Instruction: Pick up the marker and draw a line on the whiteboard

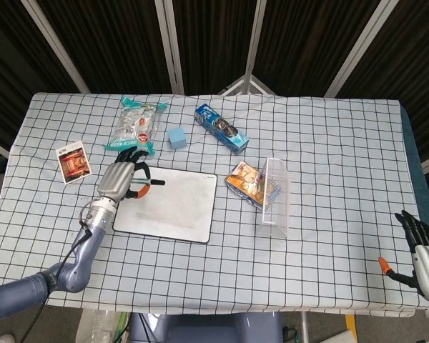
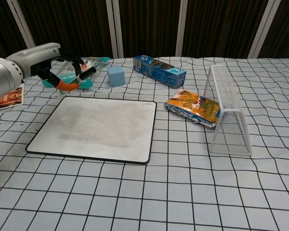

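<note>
My left hand (image 1: pixel 120 179) (image 2: pixel 52 65) holds the marker (image 1: pixel 149 184) (image 2: pixel 86 73) raised in the air above the far left corner of the whiteboard (image 1: pixel 175 209) (image 2: pixel 98 130). The marker's dark end points to the right, clear of the board's surface. The board lies flat on the checked cloth, white with a faint grey smudge and no clear line on it. My right hand (image 1: pixel 419 246) rests at the table's near right corner with its fingers spread and nothing in it; the chest view does not show it.
Behind the board lie a teal snack bag (image 1: pixel 137 125) (image 2: pixel 79 70), a blue cube (image 1: pixel 176 137) (image 2: pixel 116 75) and a blue box (image 1: pixel 222 128) (image 2: pixel 160 70). An orange packet (image 1: pixel 244 181) (image 2: pixel 192 108) and a white wire basket (image 1: pixel 274 196) (image 2: pixel 226 110) stand to the right. A card (image 1: pixel 74 162) lies far left.
</note>
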Robot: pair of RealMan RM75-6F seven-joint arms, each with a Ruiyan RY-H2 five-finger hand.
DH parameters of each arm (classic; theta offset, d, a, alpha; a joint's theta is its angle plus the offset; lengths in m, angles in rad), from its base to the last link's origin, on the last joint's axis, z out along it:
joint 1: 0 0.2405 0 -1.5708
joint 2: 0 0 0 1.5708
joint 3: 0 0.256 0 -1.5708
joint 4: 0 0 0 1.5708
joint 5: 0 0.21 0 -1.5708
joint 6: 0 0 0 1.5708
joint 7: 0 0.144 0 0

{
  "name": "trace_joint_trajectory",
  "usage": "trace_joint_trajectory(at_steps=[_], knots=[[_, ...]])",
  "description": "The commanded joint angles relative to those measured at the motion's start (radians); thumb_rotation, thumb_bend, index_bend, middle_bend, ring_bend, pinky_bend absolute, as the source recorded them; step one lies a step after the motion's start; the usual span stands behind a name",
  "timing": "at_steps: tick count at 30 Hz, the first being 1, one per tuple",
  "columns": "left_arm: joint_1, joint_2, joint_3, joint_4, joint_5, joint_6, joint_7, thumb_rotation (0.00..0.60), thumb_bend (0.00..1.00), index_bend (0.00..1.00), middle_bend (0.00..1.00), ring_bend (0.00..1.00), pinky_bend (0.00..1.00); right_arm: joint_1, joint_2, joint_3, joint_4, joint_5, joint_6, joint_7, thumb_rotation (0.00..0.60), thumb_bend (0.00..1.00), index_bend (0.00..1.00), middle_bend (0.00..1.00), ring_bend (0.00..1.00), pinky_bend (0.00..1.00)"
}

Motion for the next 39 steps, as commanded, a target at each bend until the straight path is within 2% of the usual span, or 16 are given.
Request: trace_joint_trajectory(at_steps=[1,4,9,14,22,39], knots=[[0.01,-0.011,-0.054,-0.083,-0.053,-0.065,-0.183,0.6,0.58,0.71,0.18,0.0,0.01,0.0,0.001,-0.001,0.0,-0.001,-0.001,0.001,0.6,0.3,0.0,0.0,0.0,0.0],[0.006,-0.035,-0.055,-0.077,-0.037,-0.091,-0.262,0.6,0.58,0.72,0.19,0.0,0.01,0.0,0.002,-0.001,0.0,-0.001,-0.002,0.004,0.6,0.3,0.0,0.0,0.0,0.0],[0.015,-0.104,-0.065,-0.044,0.028,-0.052,-0.402,0.6,0.58,0.73,0.21,0.03,0.03,-0.001,0.003,-0.001,0.002,0.0,-0.003,0.01,0.6,0.3,0.0,0.0,0.0,0.0],[0.018,-0.166,-0.041,0.037,0.112,-0.018,-0.517,0.6,0.59,0.74,0.22,0.03,0.04,-0.001,0.005,0.0,0.002,0.001,-0.003,0.014,0.6,0.3,0.0,0.0,0.0,0.0],[-0.001,-0.21,-0.029,0.144,0.162,-0.014,-0.603,0.6,0.59,0.75,0.23,0.04,0.05,-0.002,0.008,-0.001,0.0,0.002,-0.004,0.016,0.6,0.3,0.0,0.0,0.0,0.0],[-0.031,-0.282,-0.037,0.31,0.157,-0.032,-0.706,0.6,0.59,0.76,0.24,0.05,0.07,0.005,0.009,0.003,-0.004,0.011,-0.019,0.017,0.6,0.3,0.0,0.0,0.0,0.0]])
